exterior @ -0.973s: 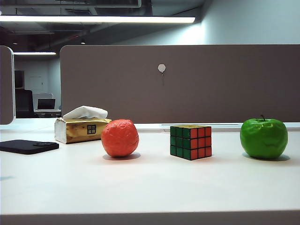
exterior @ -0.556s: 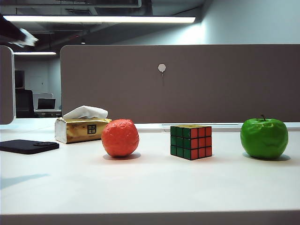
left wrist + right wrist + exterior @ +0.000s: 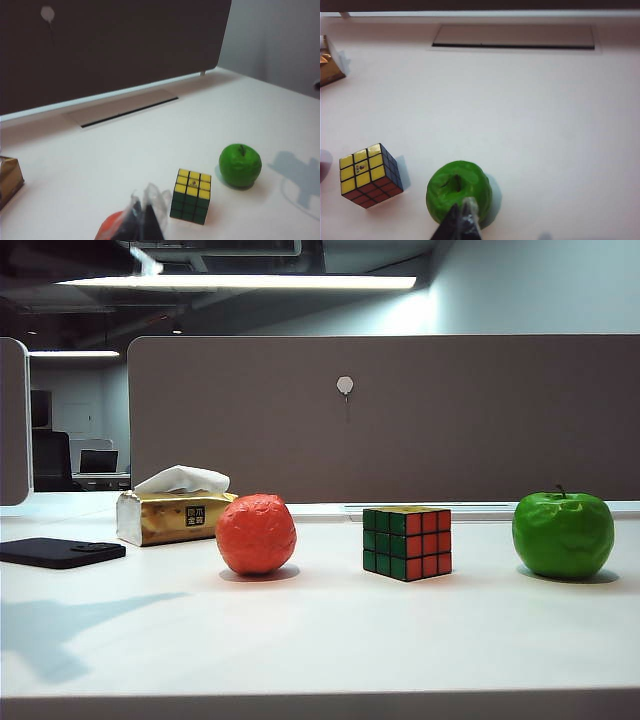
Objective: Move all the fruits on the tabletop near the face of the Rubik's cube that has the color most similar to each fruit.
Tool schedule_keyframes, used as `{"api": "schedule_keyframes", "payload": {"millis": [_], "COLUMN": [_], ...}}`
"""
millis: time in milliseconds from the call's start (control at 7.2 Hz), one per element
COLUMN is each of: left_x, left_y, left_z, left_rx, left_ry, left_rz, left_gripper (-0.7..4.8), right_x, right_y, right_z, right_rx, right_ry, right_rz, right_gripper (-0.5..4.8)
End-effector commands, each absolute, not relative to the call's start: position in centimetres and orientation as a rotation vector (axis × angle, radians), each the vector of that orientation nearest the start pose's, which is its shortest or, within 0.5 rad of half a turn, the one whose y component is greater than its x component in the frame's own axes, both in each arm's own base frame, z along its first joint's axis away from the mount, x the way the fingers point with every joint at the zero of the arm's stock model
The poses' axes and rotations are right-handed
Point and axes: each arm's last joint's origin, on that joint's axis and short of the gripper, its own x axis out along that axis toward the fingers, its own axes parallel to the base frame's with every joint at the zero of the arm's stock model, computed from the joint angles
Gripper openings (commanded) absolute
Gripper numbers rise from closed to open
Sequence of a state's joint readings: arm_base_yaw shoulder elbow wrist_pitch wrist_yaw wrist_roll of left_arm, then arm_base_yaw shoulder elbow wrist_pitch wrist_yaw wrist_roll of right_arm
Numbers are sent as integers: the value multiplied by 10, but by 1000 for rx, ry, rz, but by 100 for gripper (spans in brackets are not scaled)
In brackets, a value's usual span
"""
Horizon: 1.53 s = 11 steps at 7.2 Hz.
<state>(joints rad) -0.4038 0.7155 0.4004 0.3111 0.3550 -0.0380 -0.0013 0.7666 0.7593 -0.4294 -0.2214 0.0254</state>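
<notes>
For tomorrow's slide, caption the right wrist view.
Right claw hovers above green apple, Rubik's cube alongside on white tabletop.

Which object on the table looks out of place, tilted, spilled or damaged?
Nothing looks damaged or spilled. The odd part: the orange sits beside the Rubik's cube's green face, and the apple beside its red face. The left gripper and right gripper hang above.

orange (image 3: 107,227) half hidden, both grippers' jaws cropped

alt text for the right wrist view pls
The right gripper hangs above a green apple on the white tabletop. A Rubik's cube, yellow face up, sits beside the apple, not touching it.
</notes>
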Motion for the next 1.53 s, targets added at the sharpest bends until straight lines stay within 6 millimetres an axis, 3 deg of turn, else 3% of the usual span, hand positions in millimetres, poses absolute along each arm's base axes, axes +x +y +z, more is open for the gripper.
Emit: {"api": "schedule_keyframes", "payload": {"millis": [139, 278, 417, 556, 695, 973, 1528], "left_x": [151, 158, 161, 159, 158, 158, 159], "left_y": [-80, -84, -98, -102, -103, -103, -103], "left_z": [254, 246, 234, 234, 234, 234, 233], "left_rx": [-83, -86, -84, -75, -75, -79, -77], "left_ry": [79, 136, 211, 209, 211, 213, 221], "left_rz": [-905, -925, -997, -1016, -1024, -1024, -1002], "left_gripper": [-5, -5, -5, -5, -5, -5, -5], "right_x": [191, 200, 240, 246, 271, 287, 298], "right_y": [11, 8, 7, 7, 5, 5, 6], "right_z": [289, 289, 269, 264, 241, 221, 216], "right_rx": [139, 96, 96, 96, 104, 111, 148], "right_ry": [662, 629, 647, 648, 677, 710, 726], "right_rz": [370, 287, 277, 276, 267, 265, 327], "right_gripper": [-1, -1, -1, -1, -1, -1, -1]}}
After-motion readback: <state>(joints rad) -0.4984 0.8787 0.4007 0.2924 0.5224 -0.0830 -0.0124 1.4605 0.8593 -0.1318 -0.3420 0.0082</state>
